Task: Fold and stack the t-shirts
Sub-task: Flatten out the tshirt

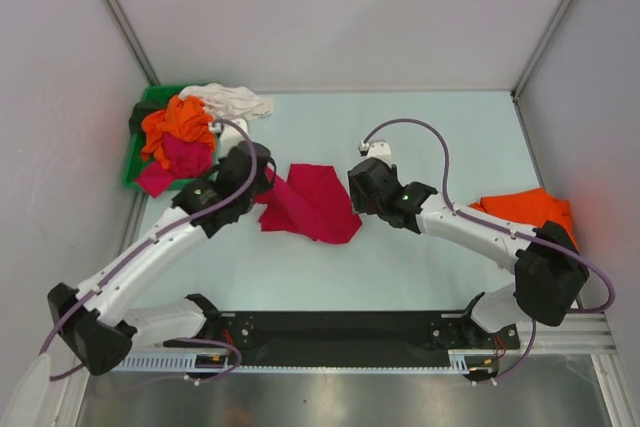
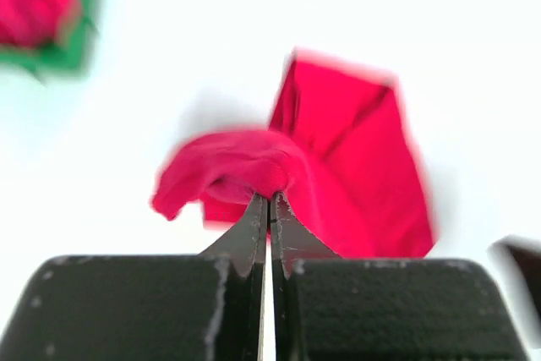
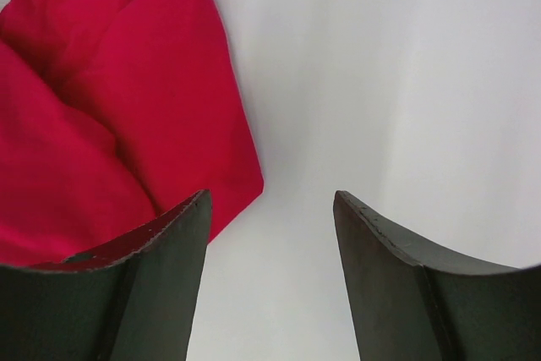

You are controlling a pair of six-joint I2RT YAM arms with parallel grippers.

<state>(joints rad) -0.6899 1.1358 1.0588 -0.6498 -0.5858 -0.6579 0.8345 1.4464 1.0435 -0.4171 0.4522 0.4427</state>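
A crimson-red t-shirt (image 1: 315,203) lies crumpled at the table's middle. My left gripper (image 1: 268,182) is shut on its left edge, the cloth (image 2: 254,166) bunched over the fingertips. My right gripper (image 1: 358,187) is open and empty just right of the shirt, whose corner (image 3: 127,107) lies by its left finger. Orange (image 1: 178,123), magenta (image 1: 180,159) and white (image 1: 232,100) shirts are heaped in and over the green bin (image 1: 134,155). A folded orange shirt (image 1: 528,207) lies at the right.
Grey walls close in the table on the left, back and right. A black rail (image 1: 340,327) with the arm bases runs along the near edge.
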